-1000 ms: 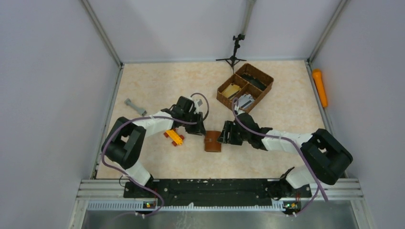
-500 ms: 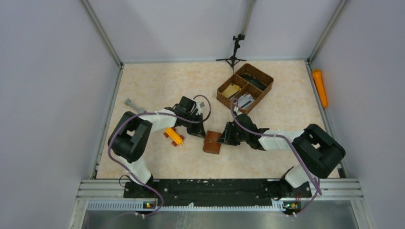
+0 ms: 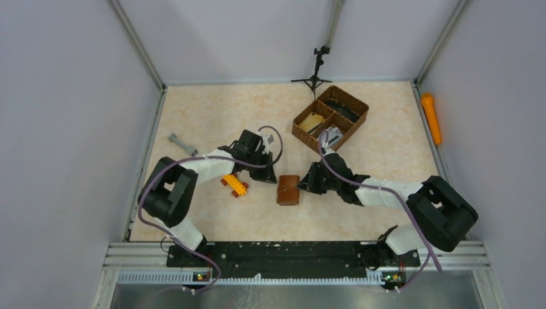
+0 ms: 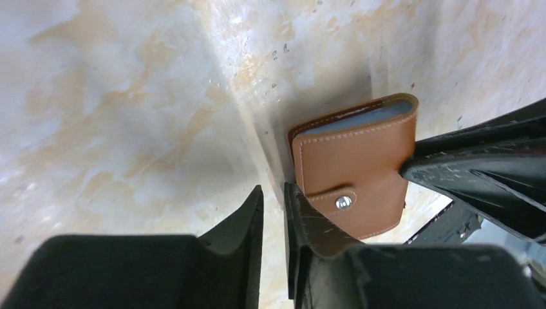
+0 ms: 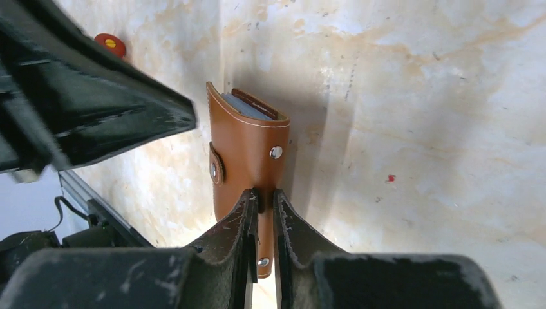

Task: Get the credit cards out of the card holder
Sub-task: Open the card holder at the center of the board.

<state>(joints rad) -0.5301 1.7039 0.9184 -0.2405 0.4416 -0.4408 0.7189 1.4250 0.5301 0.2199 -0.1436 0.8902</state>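
Card holder [image 3: 288,190]: one, a small flat brown leather fold with pale stitching and silver snaps, near the middle of the table [image 3: 212,116], between my two grippers. Credit cards [image 5: 243,106]: only grey-silver edges show inside its open end, and I cannot tell the count.

My right gripper [image 5: 262,193] is pinched on a brown leather flap of the card holder, a snap just below the fingers [image 5: 290,225]. The right arm comes in low from the near right, with its elbow bent.

My left gripper [image 4: 273,190] is almost pressed together, with a thin slit and nothing in it. One finger lies against the holder's edge by the strap tab [image 4: 344,202]. The left arm reaches in low from the near left.

One orange toy [image 3: 235,185] lies just left of my left gripper. One small grey piece [image 3: 182,144] sits far left. One brown woven basket [image 3: 353,125] with three compartments stands beyond the holder and slightly to its right. One black tripod [image 3: 315,67] stands at the far edge. One orange cylinder [image 3: 431,118] lies beyond the right edge.
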